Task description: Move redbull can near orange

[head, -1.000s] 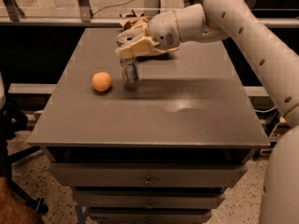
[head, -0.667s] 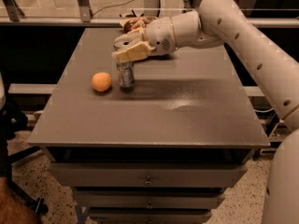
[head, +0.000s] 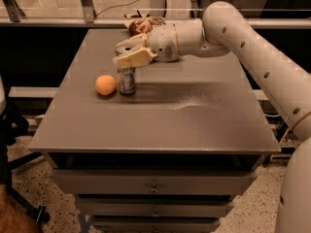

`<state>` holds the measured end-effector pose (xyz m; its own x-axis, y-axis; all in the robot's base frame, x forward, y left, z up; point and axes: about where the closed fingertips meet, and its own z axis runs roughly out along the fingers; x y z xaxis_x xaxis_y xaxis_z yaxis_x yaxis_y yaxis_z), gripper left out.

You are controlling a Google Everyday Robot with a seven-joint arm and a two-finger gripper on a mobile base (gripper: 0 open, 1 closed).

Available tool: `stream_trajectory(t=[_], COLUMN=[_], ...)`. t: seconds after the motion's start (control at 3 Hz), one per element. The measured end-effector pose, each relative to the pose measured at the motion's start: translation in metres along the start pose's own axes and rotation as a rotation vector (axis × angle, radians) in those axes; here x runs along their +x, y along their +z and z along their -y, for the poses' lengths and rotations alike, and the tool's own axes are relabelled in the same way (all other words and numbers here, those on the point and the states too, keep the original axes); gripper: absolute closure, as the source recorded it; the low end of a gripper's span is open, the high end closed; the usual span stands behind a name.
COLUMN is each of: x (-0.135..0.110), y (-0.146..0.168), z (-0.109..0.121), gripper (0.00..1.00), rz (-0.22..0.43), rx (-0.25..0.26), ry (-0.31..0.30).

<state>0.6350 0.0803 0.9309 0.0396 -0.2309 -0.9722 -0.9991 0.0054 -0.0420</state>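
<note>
Grey table [head: 194, 125], orange [head: 105, 85] beside upright redbull can [head: 127, 82], chip bag [head: 141, 24] behind, claw [head: 123, 57] gripping can

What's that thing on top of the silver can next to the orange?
The robot's gripper hangs right over the redbull can and hides the can's top. Whether it touches the can cannot be seen. The orange sits beside the can.
</note>
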Motion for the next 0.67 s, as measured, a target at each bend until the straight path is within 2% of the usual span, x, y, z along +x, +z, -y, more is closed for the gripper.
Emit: stream_trajectory(t=[0.33,0.67], x=[0.0053,0.005], y=[0.0073,0.0101], z=[-0.0006,-0.0015], gripper=[0.82,0.59], rz=[0.004,0.004], rx=[-0.024,-0.029], ry=[0.034,0.035])
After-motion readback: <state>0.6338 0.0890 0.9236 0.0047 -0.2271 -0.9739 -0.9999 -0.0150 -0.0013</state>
